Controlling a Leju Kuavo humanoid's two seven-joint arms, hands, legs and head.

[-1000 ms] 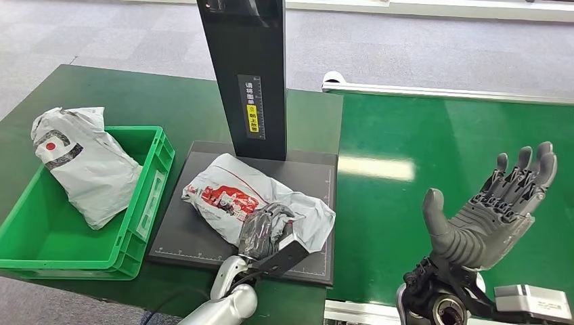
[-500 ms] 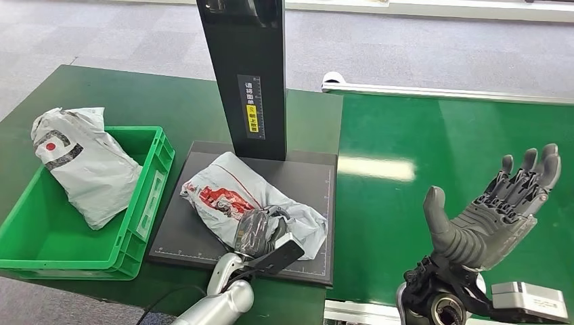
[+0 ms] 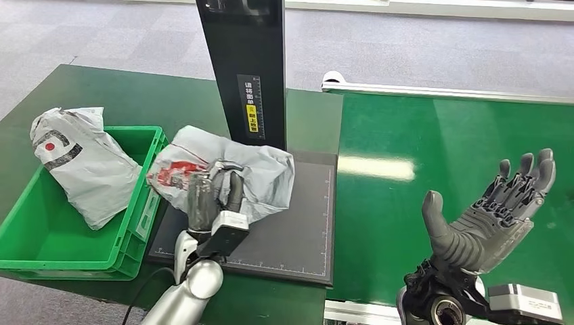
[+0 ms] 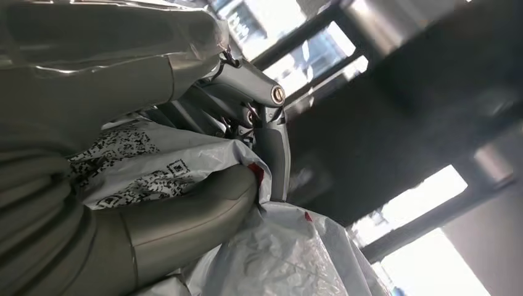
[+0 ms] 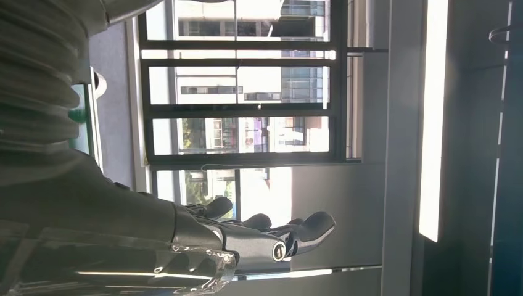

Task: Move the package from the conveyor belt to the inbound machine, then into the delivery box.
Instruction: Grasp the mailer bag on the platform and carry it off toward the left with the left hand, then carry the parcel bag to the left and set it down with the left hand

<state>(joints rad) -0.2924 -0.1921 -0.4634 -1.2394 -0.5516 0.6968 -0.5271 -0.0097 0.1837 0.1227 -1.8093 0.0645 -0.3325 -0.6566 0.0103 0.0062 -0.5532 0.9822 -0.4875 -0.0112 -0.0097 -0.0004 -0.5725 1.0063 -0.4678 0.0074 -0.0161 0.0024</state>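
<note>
I hold the package (image 3: 223,177) gripped in my left hand (image 3: 211,196) between machine (image 3: 284,203) and box (image 3: 40,237), right hand (image 3: 491,210) spread idle; next, release over the box.

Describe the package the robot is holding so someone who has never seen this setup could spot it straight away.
Find the tall black post rising from the dark scanning plate in the middle of the table. Just to its left, the left hand grips a crumpled grey plastic package above the plate's left edge, beside the green crate. Its red print sets it apart from the grey bag in the crate, which has black markings.
</note>
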